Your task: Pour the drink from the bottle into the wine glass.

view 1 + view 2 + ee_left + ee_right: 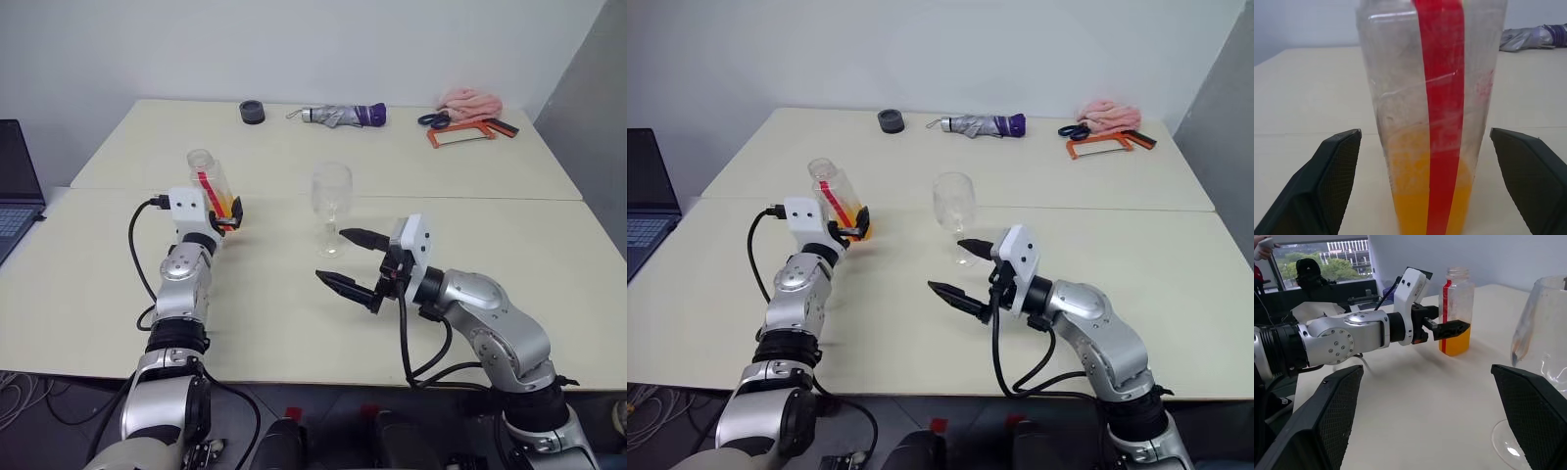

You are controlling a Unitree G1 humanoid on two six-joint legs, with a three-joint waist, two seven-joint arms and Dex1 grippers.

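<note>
The uncapped bottle (211, 183) stands left of centre on the table (294, 313), between the left gripper (227, 214)'s wide-spread fingers, ready for a grasp. At centre, the empty wine glass (332, 201) waits upright; the right gripper (350, 259) gapes just beside it, probably to steady it.

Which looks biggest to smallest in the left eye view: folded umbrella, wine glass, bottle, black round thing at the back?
1. Wine glass and bottle: too alike to rank; the bottle is partly hidden.
2. Folded umbrella, farther back.
3. Black round thing.
</note>
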